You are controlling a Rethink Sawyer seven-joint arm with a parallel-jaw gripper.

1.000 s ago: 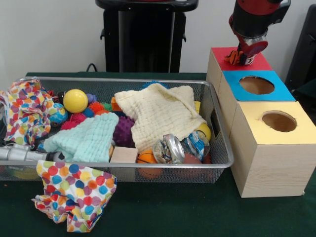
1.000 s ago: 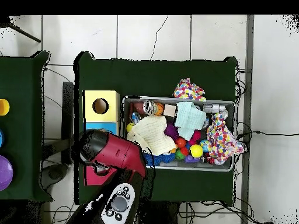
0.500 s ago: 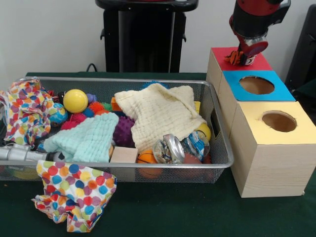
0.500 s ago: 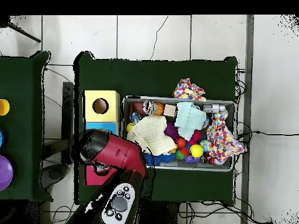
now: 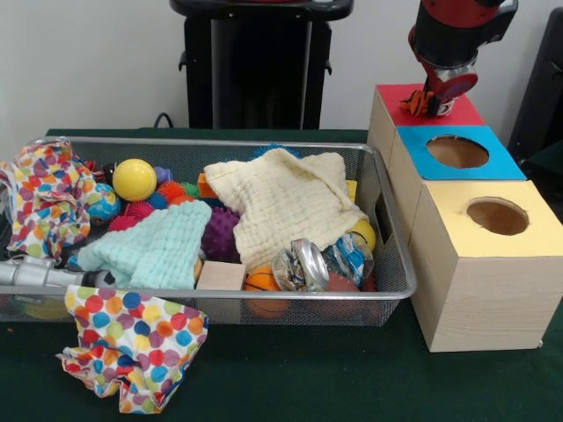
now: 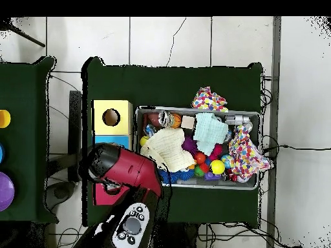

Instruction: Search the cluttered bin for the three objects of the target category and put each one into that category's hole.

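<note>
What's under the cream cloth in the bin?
The cream cloth partly covers a purple spiky ball and a yellow ball; whatever lies beneath its middle is hidden.

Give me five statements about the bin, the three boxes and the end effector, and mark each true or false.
1. The end effector is over the red-topped box. True.
2. An orange spiky object sits at the end effector. True.
3. The yellow ball lies on the blue-topped box. False: it lies in the wire bin.
4. The cream cloth hangs outside the bin. False: it lies inside; a polka-dot cloth hangs over the front rim.
5. The yellow-topped box has a round hole. True.
</note>
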